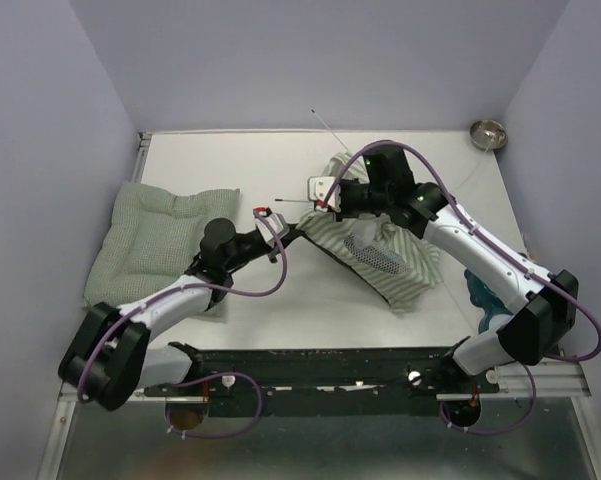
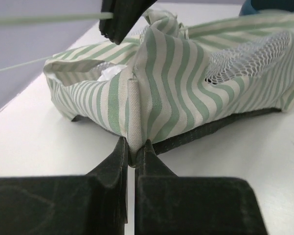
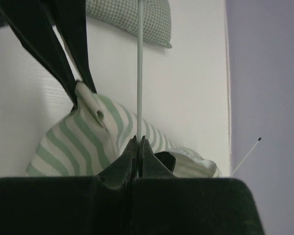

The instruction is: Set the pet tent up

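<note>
The pet tent [image 1: 385,255] lies crumpled on the white table, green-and-white striped with a grey mesh panel [image 1: 372,250]. My left gripper [image 1: 292,228] is shut on the white sleeve at the tent's left corner [image 2: 133,112], the left gripper [image 2: 134,149] pinching its lower end. My right gripper [image 1: 326,204] hovers just above that corner, shut on a thin whitish pole [image 3: 140,73]. In the right wrist view the right gripper [image 3: 139,140] grips the pole, which runs away toward the cushion. The tent [image 3: 78,142] lies below it. A second pole tip [image 1: 325,122] sticks out behind the tent.
A flat green checked cushion [image 1: 160,235] lies at the left of the table. A small metal bowl [image 1: 487,133] stands at the far right corner. Something blue [image 1: 477,292] sits by the right arm's base. Lilac walls enclose the table.
</note>
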### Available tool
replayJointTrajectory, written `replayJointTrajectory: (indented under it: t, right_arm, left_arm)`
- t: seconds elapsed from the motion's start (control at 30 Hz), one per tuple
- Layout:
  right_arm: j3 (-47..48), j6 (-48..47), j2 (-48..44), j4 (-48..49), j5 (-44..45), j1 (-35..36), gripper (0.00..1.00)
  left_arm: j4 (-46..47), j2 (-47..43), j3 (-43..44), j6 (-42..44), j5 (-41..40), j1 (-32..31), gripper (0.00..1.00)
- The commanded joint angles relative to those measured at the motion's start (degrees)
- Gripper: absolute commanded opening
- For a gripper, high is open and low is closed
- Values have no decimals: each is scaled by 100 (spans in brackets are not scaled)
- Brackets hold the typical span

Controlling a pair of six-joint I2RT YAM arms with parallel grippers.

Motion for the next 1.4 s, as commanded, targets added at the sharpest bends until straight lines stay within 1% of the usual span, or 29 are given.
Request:
replayJointTrajectory:
  t: [0.0, 0.13, 0.27, 0.37, 0.57, 0.7, 0.83, 0.9, 0.97, 1.0, 1.03, 1.07, 1.17, 1.2, 1.33, 1.37]
  right_arm:
    - [-394, -310, -9, -176, 349, -133, 1]
    - [-649, -424, 114, -89, 376, -168, 1]
    - [-922, -538, 88, 122, 235, -212, 1]
    - [-1071, -608, 53, 114, 60, -212, 1]
    - [-1151, -907, 219, -228, -169, -203, 1]
    - [-1107, -942, 474, -317, -29, -203, 1]
    - [-1256, -1232, 624, -282, 191, -203, 1]
    - [-1187, -1119, 711, -342, 191, -203, 1]
    - [-1037, -926, 782, -422, -1, -212, 1]
    - [-950, -829, 782, -466, -159, -203, 6]
    - [-862, -715, 782, -501, -343, -203, 13]
    - [-756, -540, 773, -527, -519, -203, 18]
    - [-396, -319, 808, -685, -1047, -151, 22]
    - [-308, -301, 852, -729, -1153, -116, 25]
    - [35, -266, 1054, -852, -1320, 121, 42]
    - [140, -231, 1107, -879, -1364, 165, 49]
  left_arm:
    - [-3241, -1050, 158, 1667, 587, 277, 0]
    - [-4973, -1666, 335, 2607, 544, 549, 0]
    - [-6020, -1957, 466, 3154, 394, 839, 0]
    - [-6566, -2036, 572, 3479, 551, 1226, 0]
    - [-7094, -2230, 695, 3867, 701, 1499, 0]
    - [-7393, -2203, 792, 3805, 947, 1640, 0]
    - [-7306, -2273, 722, 3796, 878, 1701, 0]
    - [-7324, -2282, 687, 3972, 834, 1701, 0]
    - [-7262, -2282, 651, 4025, 834, 1701, 0]
    - [-7227, -2273, 660, 4025, 834, 1701, 0]
    - [-7218, -2265, 651, 4060, 877, 1701, 0]
    - [-7210, -2247, 634, 4086, 912, 1701, 0]
    - [-7043, -2273, 590, 4095, 939, 1701, 0]
    - [-6990, -2308, 572, 4095, 965, 1701, 0]
    - [-7025, -2537, 555, 4174, 1036, 1701, 0]
    - [-7042, -2598, 537, 4192, 1044, 1701, 0]
